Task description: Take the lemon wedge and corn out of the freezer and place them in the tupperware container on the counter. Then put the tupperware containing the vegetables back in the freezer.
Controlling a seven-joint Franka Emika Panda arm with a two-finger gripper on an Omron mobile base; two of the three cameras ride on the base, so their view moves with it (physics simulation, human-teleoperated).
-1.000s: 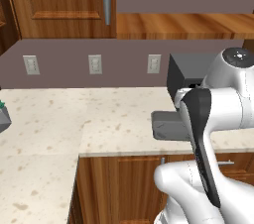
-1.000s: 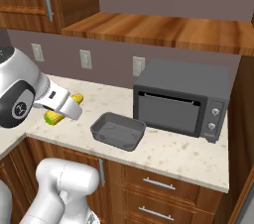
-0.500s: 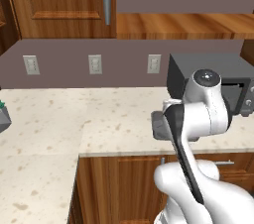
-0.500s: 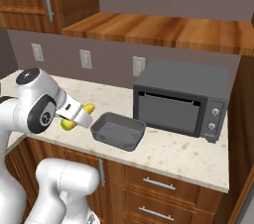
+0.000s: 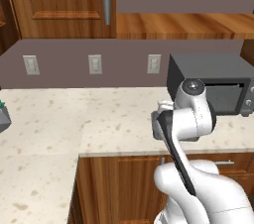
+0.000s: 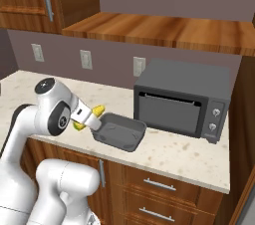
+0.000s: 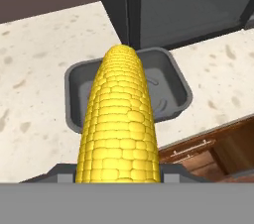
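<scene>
One cob of corn (image 7: 119,124) pinched in the gripper (image 6: 91,117), held just at the near-left edge of the tupperware container (image 6: 130,140).

From the hand camera, the cob runs lengthwise straight out from between the jaws, which clamp it on both sides around its middle; its tip points over the dark-grey tray's hollow, with the tray below and apart from it. From the right base camera, the cob's yellow end shows just beside the tray's left rim, above the counter (image 6: 174,157). The tray sits on the speckled stone in front of the toaster oven (image 6: 183,99) and off to its left, close to the counter's front edge.
</scene>
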